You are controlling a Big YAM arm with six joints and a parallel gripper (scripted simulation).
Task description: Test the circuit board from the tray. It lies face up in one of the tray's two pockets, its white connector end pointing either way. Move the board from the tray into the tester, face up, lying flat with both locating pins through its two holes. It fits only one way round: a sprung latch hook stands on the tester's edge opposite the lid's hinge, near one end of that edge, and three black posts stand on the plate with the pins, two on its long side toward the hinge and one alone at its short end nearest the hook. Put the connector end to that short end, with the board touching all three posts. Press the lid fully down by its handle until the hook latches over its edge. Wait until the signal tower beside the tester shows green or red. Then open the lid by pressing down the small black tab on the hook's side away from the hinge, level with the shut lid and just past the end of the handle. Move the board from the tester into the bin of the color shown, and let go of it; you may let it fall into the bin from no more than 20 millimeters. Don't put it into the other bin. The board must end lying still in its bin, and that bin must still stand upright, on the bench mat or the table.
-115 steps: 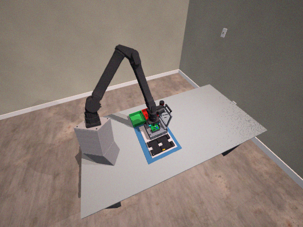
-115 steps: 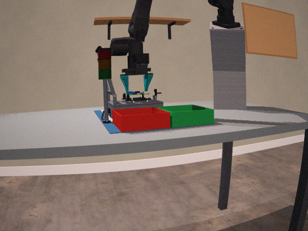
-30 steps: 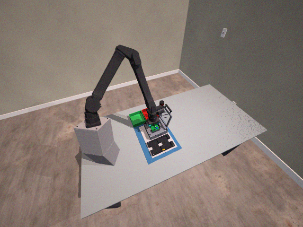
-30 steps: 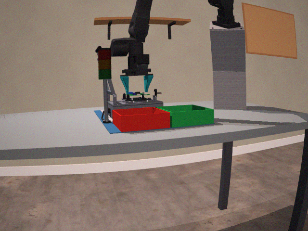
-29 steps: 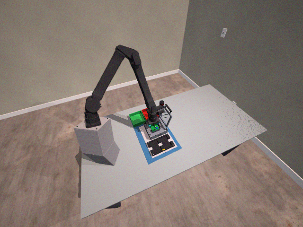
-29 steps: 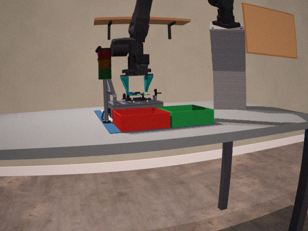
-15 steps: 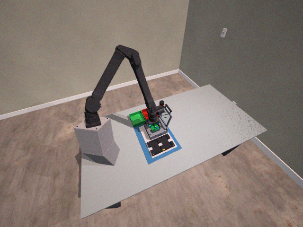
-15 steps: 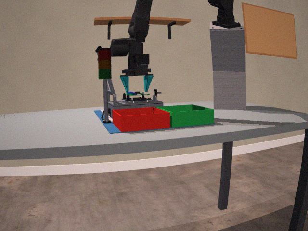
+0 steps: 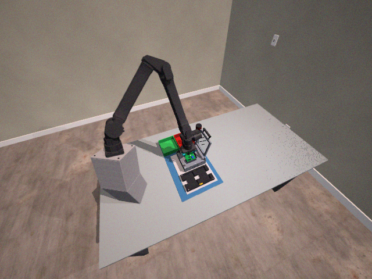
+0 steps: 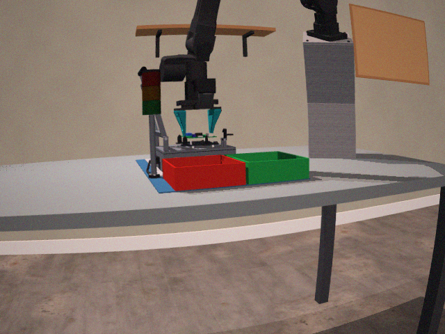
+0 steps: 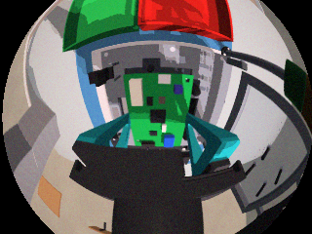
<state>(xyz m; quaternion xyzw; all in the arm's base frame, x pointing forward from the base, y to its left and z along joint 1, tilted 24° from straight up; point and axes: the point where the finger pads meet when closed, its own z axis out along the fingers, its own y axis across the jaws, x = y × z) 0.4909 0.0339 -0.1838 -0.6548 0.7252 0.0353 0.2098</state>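
Note:
My gripper (image 9: 189,154) (image 10: 197,134) (image 11: 158,117) is shut on the green circuit board (image 9: 189,157) (image 10: 203,136) (image 11: 143,116), its teal fingertips against the two long edges. The board is face up, roughly level, slightly above the tester's pin plate and black posts. Its far end points toward the bins. The tester (image 9: 195,164) (image 10: 229,149) lies directly below; the board and fingers hide its pins. The lid (image 9: 207,150) stands open. The latch hook (image 10: 224,133) (image 11: 101,76) is on the opposite side. The signal tower (image 9: 198,126) (image 10: 151,92) shows no bright lamp.
The red bin (image 10: 208,177) (image 11: 224,24) and green bin (image 10: 277,173) (image 11: 73,36) stand upright beside each other, beyond the tester. The black tray (image 9: 192,177) lies on the tester's other side on the blue-edged mat (image 9: 183,196). The raised lid and tower stand close to the wrist.

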